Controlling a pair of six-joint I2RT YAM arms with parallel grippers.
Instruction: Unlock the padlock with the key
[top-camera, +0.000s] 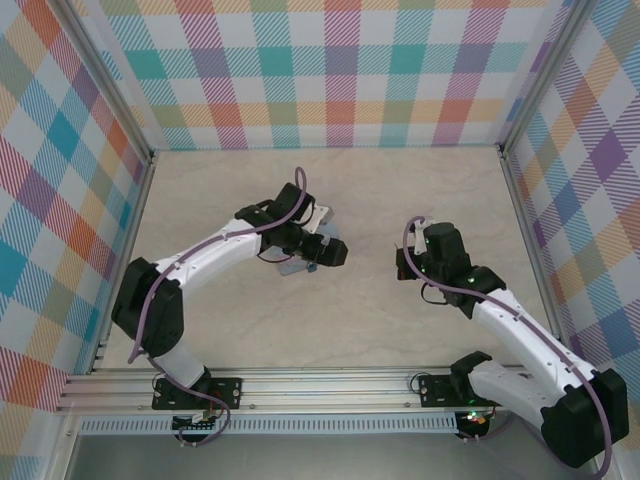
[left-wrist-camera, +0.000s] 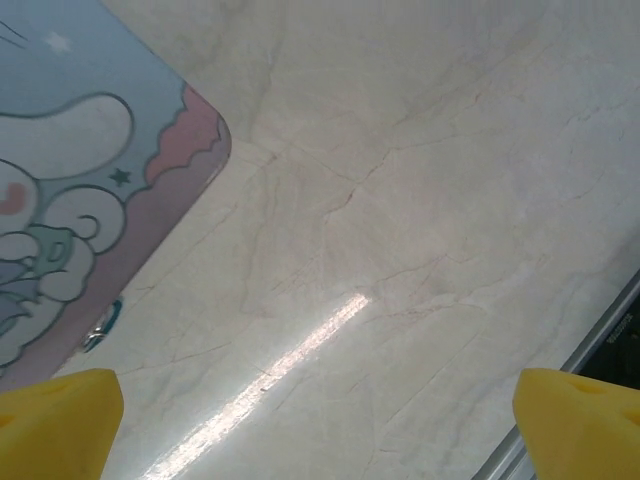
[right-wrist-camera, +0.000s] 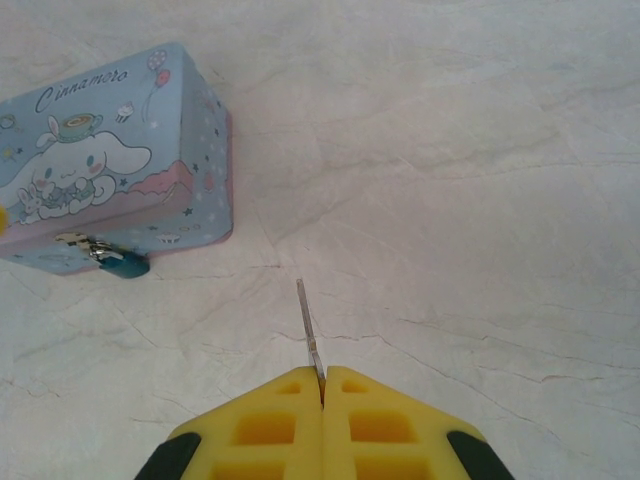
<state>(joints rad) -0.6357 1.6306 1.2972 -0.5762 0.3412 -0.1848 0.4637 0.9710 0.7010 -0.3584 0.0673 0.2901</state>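
Right arm (top-camera: 520, 330) rises from its base at the near right. The forearm angles up and left and the wrist points left toward mid-worktop (top-camera: 350, 330). Right pincer (top-camera: 402, 264) is clenched on the key (right-wrist-camera: 311, 330): in the wrist view the yellow fingers (right-wrist-camera: 265, 425) press flat together, and a thin silvery blade sticks out of the seam, pointing ahead and slightly left. Cannot tell if the tip touches the surface.

The padlock (right-wrist-camera: 126, 263) has a teal body and sits at the latch on the near side wall of the tin (right-wrist-camera: 110, 190), low against the worktop. It lies up and left of the key tip, apart from it, with bare worktop between them. Shackle detail is too small to read. The tin lies flat, cartoon lid up.

Left arm (top-camera: 215, 247) reaches from the near-left base up and across to the middle, elbow bent, wrist turned right. Left pincer (top-camera: 330, 252) hangs over the tin area, released. In its wrist view the two yellow fingertips sit at opposite bottom corners, wide apart, with nothing between them but bare surface. In that view the tin corner lies at upper left and a sliver of the padlock peeks out at the tin's lower edge. The sliver is near the left-hand fingertip but not touching it.

The two pincers face each other across a gap.
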